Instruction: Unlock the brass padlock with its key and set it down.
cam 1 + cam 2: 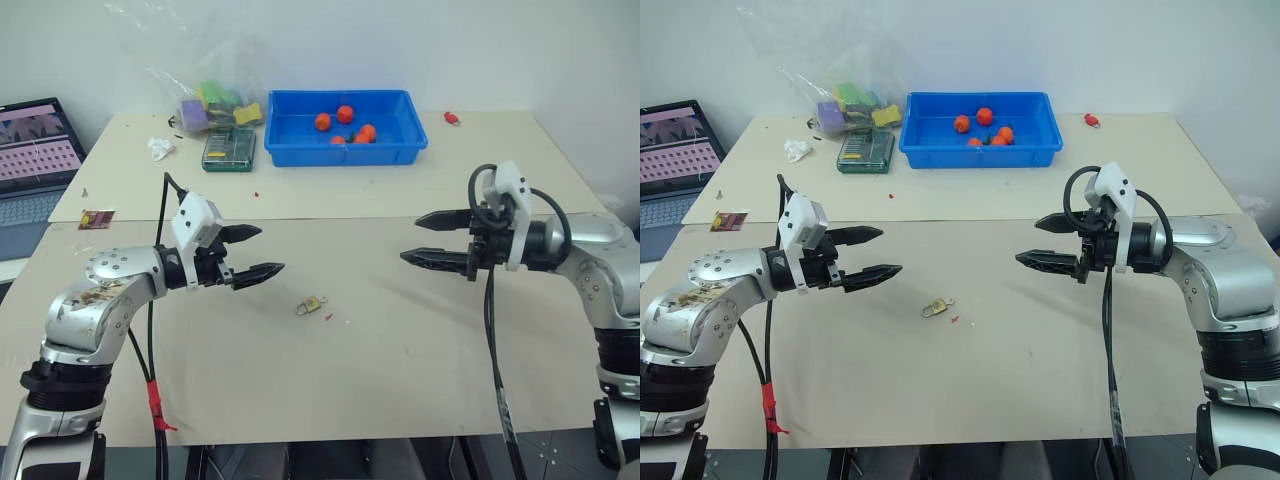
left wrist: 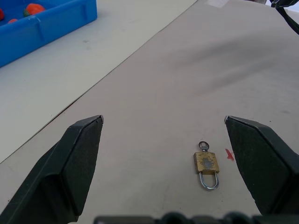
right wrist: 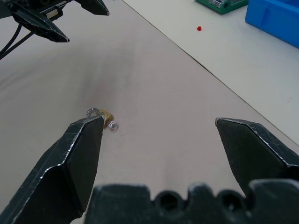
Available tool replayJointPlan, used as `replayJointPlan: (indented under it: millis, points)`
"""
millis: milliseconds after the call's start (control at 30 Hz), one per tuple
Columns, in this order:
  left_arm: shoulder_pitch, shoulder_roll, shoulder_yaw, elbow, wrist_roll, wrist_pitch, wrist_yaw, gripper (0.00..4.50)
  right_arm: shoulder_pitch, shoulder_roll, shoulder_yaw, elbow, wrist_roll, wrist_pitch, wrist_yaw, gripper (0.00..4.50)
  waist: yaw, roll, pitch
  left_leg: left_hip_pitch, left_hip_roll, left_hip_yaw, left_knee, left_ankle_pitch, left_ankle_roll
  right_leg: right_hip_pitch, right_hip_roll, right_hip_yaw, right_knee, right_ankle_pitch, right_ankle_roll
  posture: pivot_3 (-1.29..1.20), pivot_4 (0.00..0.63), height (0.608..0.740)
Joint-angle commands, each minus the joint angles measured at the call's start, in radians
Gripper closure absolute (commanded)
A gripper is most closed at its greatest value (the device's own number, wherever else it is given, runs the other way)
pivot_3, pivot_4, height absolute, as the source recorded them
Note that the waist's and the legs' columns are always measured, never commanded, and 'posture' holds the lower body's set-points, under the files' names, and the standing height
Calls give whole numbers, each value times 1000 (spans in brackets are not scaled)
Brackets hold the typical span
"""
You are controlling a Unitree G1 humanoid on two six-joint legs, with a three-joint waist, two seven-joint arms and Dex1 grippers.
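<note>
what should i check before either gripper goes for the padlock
1. Left gripper open and holding nothing: ok.
2. Right gripper open and holding nothing: ok.
3. Brass padlock lies flat on the table between the two grippers, touched by neither: ok.
4. Shackle closed, lock apparently not yet opened: ok.
5. Key seated in the lock: cannot tell; just a small silvery ring shows at the end of the body opposite the shackle.
6. Path clear: ok; only a tiny red speck lies beside the lock.
</note>
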Motion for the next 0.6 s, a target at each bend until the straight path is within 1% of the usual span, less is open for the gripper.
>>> replayJointPlan:
  millis: [33, 100, 167, 200, 267, 367, 467, 533, 600]
  points:
    - [-37, -3, 53, -28, -100, 78, -1, 67, 8, -15, -32, -32, 12, -1, -5, 0, 0, 0, 0, 0, 0, 0, 0, 0, 0, 0, 0, 0, 0, 0, 0, 0, 150, 740]
    - [-50, -23, 106, -34, -211, 151, -4, 67, 15, -15, -31, -28, 10, -5, -8, 0, 1, 0, 0, 0, 0, 1, 0, 0, 0, 0, 0, 1, 0, 0, 0, 0, 150, 740]
    - [-41, -46, 125, -47, -259, 154, -12, 67, 19, -13, -32, -25, 10, -8, -11, 0, 0, 0, 0, 0, 0, 1, 1, 0, 1, -1, 0, 1, 1, 0, 0, 0, 150, 740]
    - [-24, -56, 102, -58, -223, 123, -1, 67, 20, -11, -31, -24, 8, -11, -12, 0, 1, 0, 0, 0, 0, 1, 1, 0, 1, -1, 0, 2, 1, 0, 0, 0, 150, 740]
    - [29, -53, 4, -85, -93, 38, 10, 67, 22, -7, -29, -22, 4, -18, -17, 0, -1, 0, 0, 0, 0, 2, 1, 0, 0, -1, 0, 3, 0, 0, 0, 0, 150, 740]
    - [109, -90, -115, -120, 25, -72, 22, 67, 24, 1, -25, -14, -12, -31, -40, 0, -1, 0, 0, 2, 0, 6, 0, 0, 0, -2, 0, 8, 0, 0, 0, 0, 150, 740]
    - [145, -110, -224, -108, 157, -175, 34, 67, 41, 4, -40, -34, -2, -24, -56, 0, 3, -1, 0, 1, -1, 7, 1, -1, 2, -3, 0, 10, 0, 0, 0, 0, 150, 740]
    - [157, -148, -280, -104, 199, -192, 61, 67, 65, 1, -51, -52, 0, -25, -69, 0, 7, 0, 0, 1, 0, 8, 1, -2, 3, -4, 0, 10, 0, 0, 0, 0, 150, 740]
    - [161, -200, -329, -111, 243, -169, 125, 67, 91, -4, -64, -69, 0, -26, -83, 0, 14, 0, 0, 1, 0, 9, 1, -2, 3, -4, 0, 10, 0, 0, 0, 0, 150, 740]
